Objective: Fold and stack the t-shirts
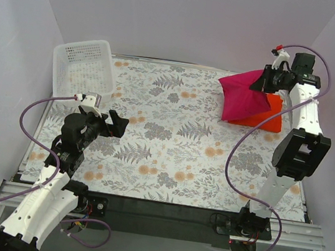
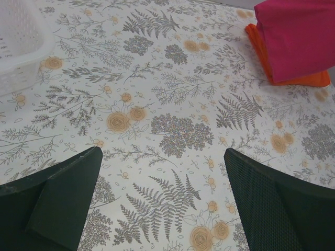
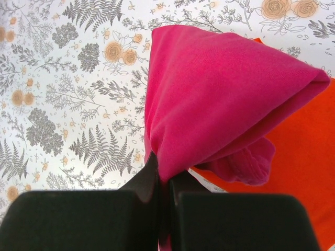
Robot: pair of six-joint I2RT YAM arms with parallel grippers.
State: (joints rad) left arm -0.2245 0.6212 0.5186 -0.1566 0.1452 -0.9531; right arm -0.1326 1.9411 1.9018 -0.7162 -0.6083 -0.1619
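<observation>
Nearly done by my read: orange shirt (image 1: 270, 121) already lies folded, a flat neat rectangle at the upper right of the top view. Pink shirt (image 1: 241, 95) sits on top of it but isn't laid down yet. My right gripper (image 3: 165, 178) has its jaws pressed together on a pinch of pink cloth, holding it up so it hangs in a tented, triangular bundle. The lower edge drapes onto the orange and partly over the tablecloth (image 1: 172, 139) just to its left. Left to do, I judge: lower the pink flat, square it over the orange, let go. Whether the pink is fully folded inside that bundle I can't tell; the wrist view shows a smooth doubled fold plus one loose lobe drooping underneath. Both shirts are soft matte knit, no print. Left gripper (image 2: 162, 154) is spread wide, holding nothing, over bare cloth at the middle left of the top view, well apart from the shirts. Basket (image 1: 69, 63), white perforated hard plastic, upper left. Tablecloth is smooth with a grey fern and peach flower print.
</observation>
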